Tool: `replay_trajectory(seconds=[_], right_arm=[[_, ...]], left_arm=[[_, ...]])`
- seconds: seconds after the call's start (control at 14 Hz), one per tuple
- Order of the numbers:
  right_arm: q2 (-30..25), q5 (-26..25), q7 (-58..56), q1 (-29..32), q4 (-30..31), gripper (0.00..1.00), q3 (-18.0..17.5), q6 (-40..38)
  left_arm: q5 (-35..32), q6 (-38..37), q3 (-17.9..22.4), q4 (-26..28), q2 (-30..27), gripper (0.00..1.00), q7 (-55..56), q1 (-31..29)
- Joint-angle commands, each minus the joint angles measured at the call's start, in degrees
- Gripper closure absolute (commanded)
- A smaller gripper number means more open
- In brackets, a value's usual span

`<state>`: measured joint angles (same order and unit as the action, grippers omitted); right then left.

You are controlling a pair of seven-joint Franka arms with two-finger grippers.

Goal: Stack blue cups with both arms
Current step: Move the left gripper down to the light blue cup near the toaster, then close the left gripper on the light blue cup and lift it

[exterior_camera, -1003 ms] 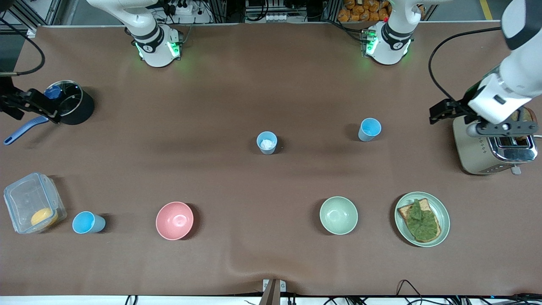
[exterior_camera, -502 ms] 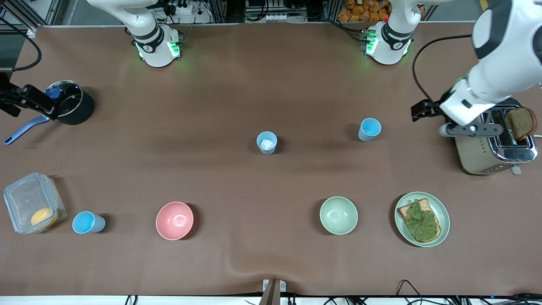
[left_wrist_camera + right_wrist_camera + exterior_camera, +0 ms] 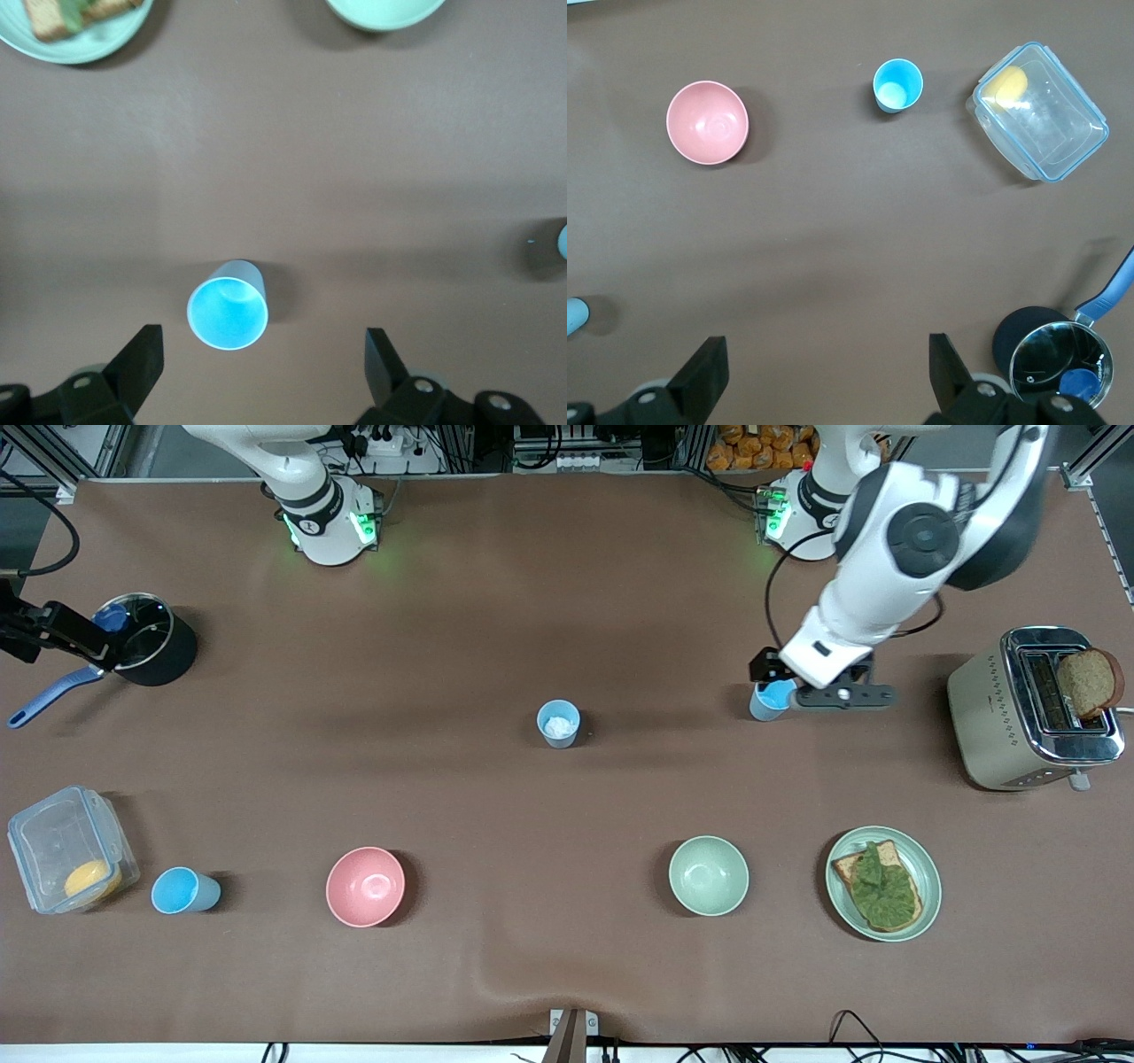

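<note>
Three blue cups stand on the brown table. One cup (image 3: 558,724) in the middle has a white bit inside. One cup (image 3: 184,891) is next to the plastic box, nearer the front camera. My left gripper (image 3: 788,679) hangs open over the third cup (image 3: 769,700). In the left wrist view that cup (image 3: 229,312) lies just ahead of the left gripper (image 3: 263,359), off toward one fingertip (image 3: 142,359). My right gripper (image 3: 58,638) waits open in the air beside the black pot. The right wrist view shows the right gripper (image 3: 828,363) with nothing between its fingers, and the cup (image 3: 897,85) by the box.
A pink bowl (image 3: 365,886) and a pale green bowl (image 3: 708,875) sit nearer the front camera. A plate with toast (image 3: 883,883) and a toaster (image 3: 1032,708) stand at the left arm's end. A black pot (image 3: 146,642) and a clear plastic box (image 3: 69,849) are at the right arm's end.
My left arm has swung from over the toaster toward the table's middle and now hangs over the blue cup there. The right gripper has barely shifted. Nothing was grasped.
</note>
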<state>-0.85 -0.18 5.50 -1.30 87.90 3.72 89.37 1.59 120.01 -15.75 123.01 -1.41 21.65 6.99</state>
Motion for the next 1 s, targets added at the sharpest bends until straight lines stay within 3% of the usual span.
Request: replay_trajectory(seconds=[0.0,0.29,0.93], right_arm=[[-0.1,0.4,-0.7,1.3,-1.1,0.00,-1.4,-1.2],[0.0,0.4,-1.1,1.5,-1.6,0.00,-1.3,-3.1],[0.0,0.4,-1.6,1.0,-3.2,0.00,-1.4,-3.5]], left_arm=[[3.0,6.4,-0.5,6.9,-1.0,0.00,0.4,-0.4],[4.6,15.5,-0.7,13.9,2.5,0.00,0.0,-0.4],[4.5,25.4,-0.6,18.1,9.3,0.00,-0.1,-0.6]])
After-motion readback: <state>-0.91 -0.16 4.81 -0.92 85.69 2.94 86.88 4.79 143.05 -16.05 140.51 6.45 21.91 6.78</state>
